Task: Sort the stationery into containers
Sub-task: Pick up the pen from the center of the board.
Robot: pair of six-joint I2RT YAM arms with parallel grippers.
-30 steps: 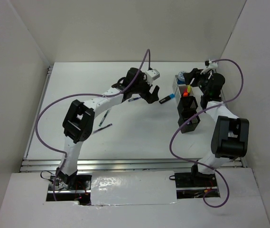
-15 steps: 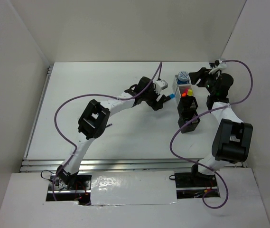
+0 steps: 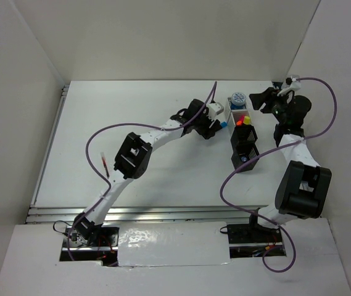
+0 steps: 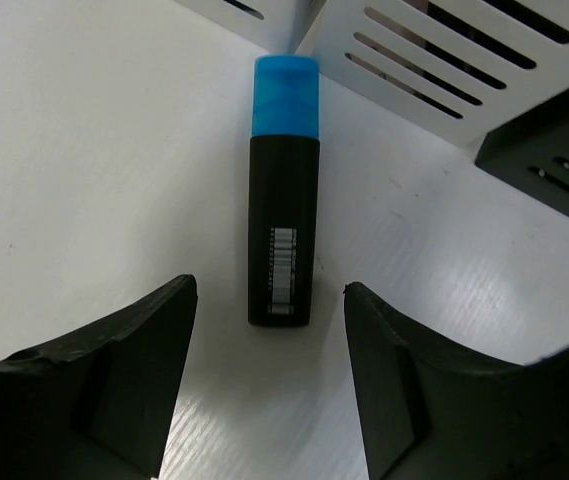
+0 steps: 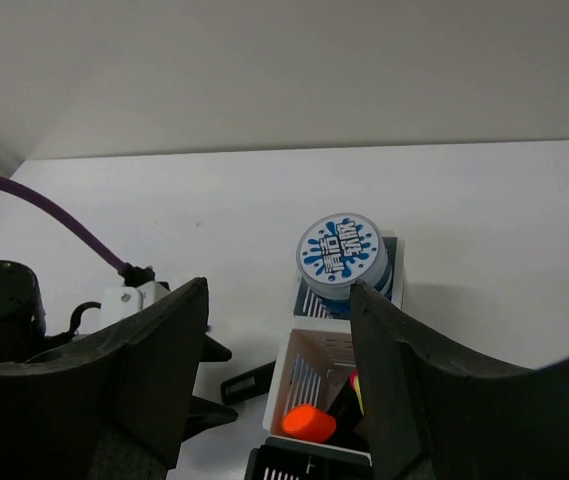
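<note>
A black highlighter with a blue cap (image 4: 284,200) lies on the table, its cap next to the white bin (image 4: 434,45). My left gripper (image 4: 269,288) is open, a finger on each side of the highlighter's near end, not touching it. From above, the left gripper (image 3: 211,127) is just left of the white bin (image 3: 230,113), and only the blue cap (image 3: 224,123) shows. The white bin (image 5: 304,375) holds orange-capped (image 5: 308,421) and yellow-capped highlighters. A blue-white tape roll (image 5: 343,253) sits on the far bin. My right gripper (image 5: 279,290) is open and empty above the bins. A pen shows on the left of the table.
Two black mesh bins (image 3: 244,139) (image 3: 243,158) continue the row toward the near edge. A black bin's corner (image 4: 554,150) is close on the right of the highlighter. White walls enclose the table on the back and on both sides.
My left gripper has moved right and come down around the blue-capped highlighter beside the white bin. My right gripper has drawn back to the right, away from the bins.
</note>
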